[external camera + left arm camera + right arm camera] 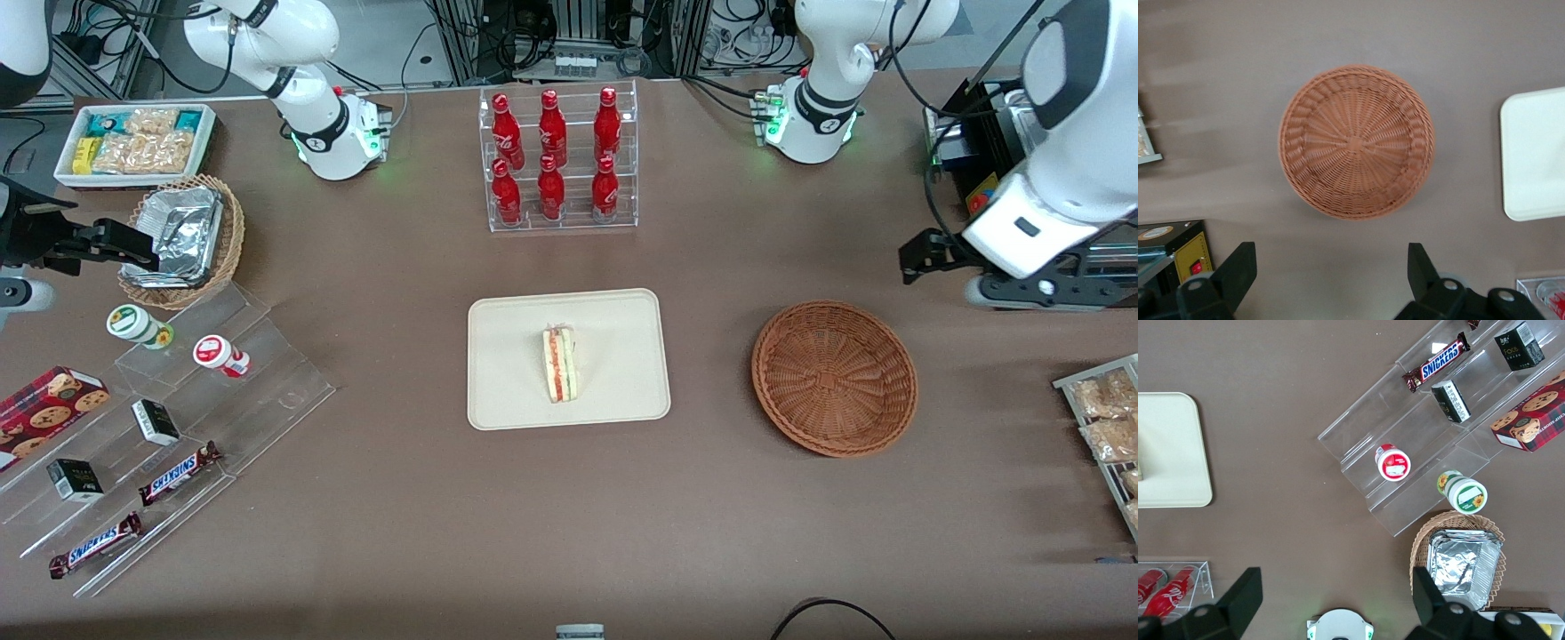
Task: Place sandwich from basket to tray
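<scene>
My pincer [1328, 280] hangs high over the brown tabletop [373, 498], its two black fingers [1238, 267] spread wide apart and gripping nothing, at the working arm's end of the tabletop.

Well away from the pincer, toward the middle of the tabletop, lies one cream tray [511, 391], the largest piece of this job. Directly below the pincer sits one reddish-brown woven basket [1355, 141], round, shallow and bare inside.

The one sandwich [560, 364] is on the tray, near its centre, a small wedge with its red, orange and green filling edge turned up. Judged from how things lie, the move from basket to tray looks finished.

I would expect the sandwich to be light and soft: bread that dents under pressure, layers that could slide apart if pinched on the filling edge. Were I to take it again, I would close gently across the two flat bread faces, near the thick middle of the wedge, not at the thin tip.

Elsewhere, well apart from the pincer: one clear rack holding six red bottles [553, 147], and, toward the parked arm's end, two candy bars [178, 474] on clear steps, and one lighter wicker basket with foil containers [182, 236].
</scene>
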Controlling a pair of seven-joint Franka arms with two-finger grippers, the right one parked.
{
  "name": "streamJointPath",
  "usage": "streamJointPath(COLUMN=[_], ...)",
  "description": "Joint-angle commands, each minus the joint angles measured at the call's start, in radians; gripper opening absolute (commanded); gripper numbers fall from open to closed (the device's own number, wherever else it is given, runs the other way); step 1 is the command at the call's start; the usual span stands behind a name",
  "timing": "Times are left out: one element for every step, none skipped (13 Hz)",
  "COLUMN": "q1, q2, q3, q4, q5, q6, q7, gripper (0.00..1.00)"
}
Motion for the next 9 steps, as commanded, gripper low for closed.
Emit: streamJointPath(q1=[0.074, 0.108, 0.137, 0.154, 0.162, 0.17, 0.177, 0.178, 0.178], q2=[0.043, 0.045, 0.042, 0.037, 0.034, 0.032, 0.032, 0.031, 0.031], q3=[-0.055, -0.089, -0.106, -0.116, -0.118, -0.118, -0.118, -0.118, -0.117], q4=[0.074, 0.081, 0.081, 0.081, 0.081, 0.081, 0.084, 0.085, 0.085], q5=[-0.018, -0.02, -0.021, -0.02, -0.021, -0.02, -0.02, -0.02, -0.02], q6=[-0.016, -0.024, -0.032, -0.046, -0.058, -0.058, -0.058, -0.059, -0.061], q7=[0.055, 0.05, 0.047, 0.038, 0.023, 0.015, 0.015, 0.013, 0.013], gripper=[1.0, 1.0, 1.0, 1.0, 1.0, 1.0, 1.0, 1.0, 1.0])
